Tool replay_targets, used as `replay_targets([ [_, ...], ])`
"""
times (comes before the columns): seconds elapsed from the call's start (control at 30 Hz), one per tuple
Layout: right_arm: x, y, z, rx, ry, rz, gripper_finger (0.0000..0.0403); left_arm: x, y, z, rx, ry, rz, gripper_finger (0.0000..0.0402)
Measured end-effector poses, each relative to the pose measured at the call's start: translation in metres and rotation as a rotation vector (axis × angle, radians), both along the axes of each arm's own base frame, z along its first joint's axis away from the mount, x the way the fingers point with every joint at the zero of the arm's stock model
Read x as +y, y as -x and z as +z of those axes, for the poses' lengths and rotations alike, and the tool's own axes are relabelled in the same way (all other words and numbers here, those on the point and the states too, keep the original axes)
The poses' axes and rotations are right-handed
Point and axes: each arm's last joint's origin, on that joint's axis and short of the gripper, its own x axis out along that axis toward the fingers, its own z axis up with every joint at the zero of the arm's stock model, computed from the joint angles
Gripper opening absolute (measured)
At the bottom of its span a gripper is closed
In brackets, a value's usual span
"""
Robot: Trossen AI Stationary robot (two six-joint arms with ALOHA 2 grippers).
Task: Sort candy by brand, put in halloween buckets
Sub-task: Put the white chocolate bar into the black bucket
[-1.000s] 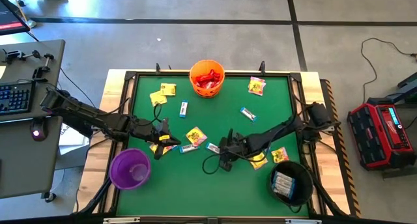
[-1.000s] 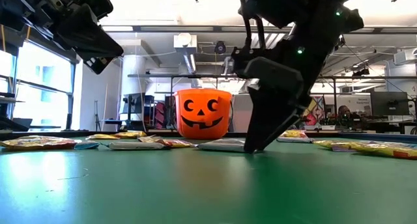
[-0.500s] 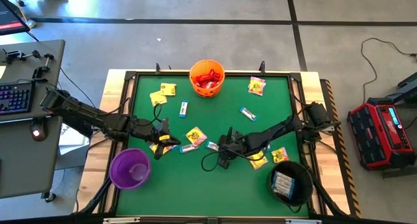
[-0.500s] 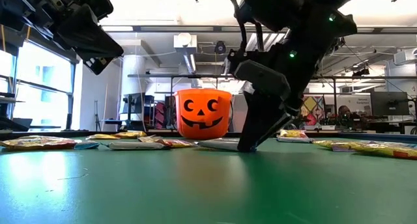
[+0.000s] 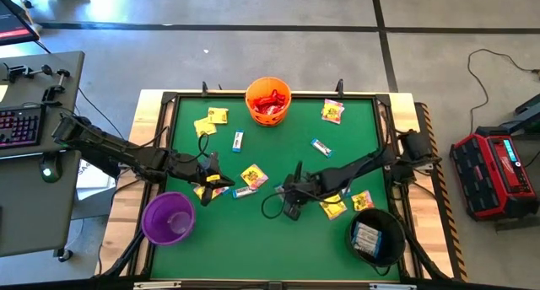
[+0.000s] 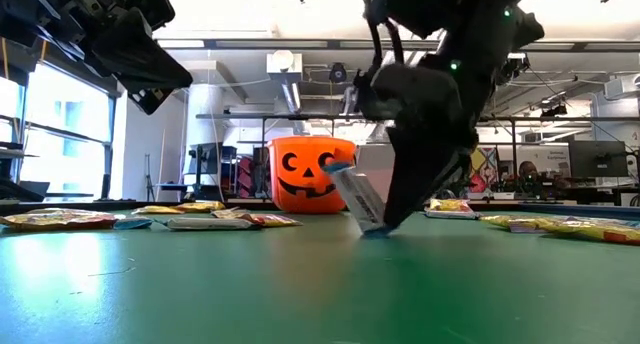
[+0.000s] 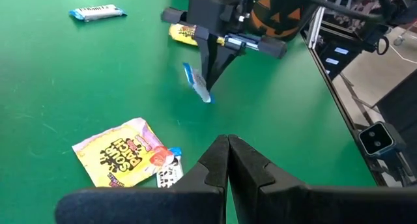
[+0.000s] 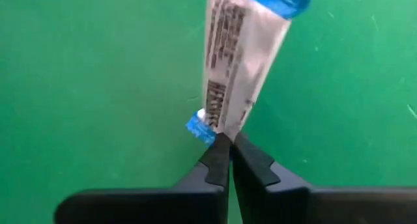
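My right gripper [image 5: 285,191] is shut on a white-blue candy packet [image 6: 356,196] in the middle of the green table. My left gripper [image 7: 228,142] hangs shut and empty above the left part of the table, over a yellow packet [image 7: 120,152]. More yellow packets [image 5: 211,121] and white-blue packets [image 5: 321,147] lie flat on the felt. The orange pumpkin bucket [image 5: 268,101] with red candy stands at the far edge. The purple bucket [image 5: 169,218] is near left. The black bucket [image 5: 376,235], holding white-blue packets, is near right. My right gripper pinches the packet's lower crimped blue end [image 8: 207,126] between its two fingertips. The fingers slant down from above, coming from the table's right side. The packet stands tilted, its held end down at the felt [image 6: 372,227] and its free blue end [image 6: 335,169] raised.
A yellow packet [image 5: 333,207] lies just right of my right gripper, another [image 5: 363,200] next to the black bucket. A black frame rail [image 5: 386,138] runs round the felt. Open felt lies along the near edge between the purple and black buckets.
My right gripper has shut on the white-blue packet, which lay flat on the felt beneath its open fingers. The packet's free end has tipped up off the table while the held end stays low. My left gripper has kept still.
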Motion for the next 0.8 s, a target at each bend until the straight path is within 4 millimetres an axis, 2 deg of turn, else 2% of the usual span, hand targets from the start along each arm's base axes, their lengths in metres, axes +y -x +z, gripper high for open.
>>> replay_targets([
  [0.5, -0.003, 0.011, 0.051, -0.133, -0.057, -0.048, 0.0001, 0.0, 0.0, 0.0, 0.0, -0.002, -0.001, 0.0],
  [0.67, -0.004, 0.011, 0.051, -0.14, -0.076, -0.15, 0.0003, 0.0, 0.0, 0.0, 0.0, -0.002, 0.0, 0.0],
  [0.8, -0.005, 0.009, 0.048, -0.147, -0.092, -0.246, 0.0031, 0.0, 0.0, 0.0, 0.002, 0.004, 0.004, 0.0],
])
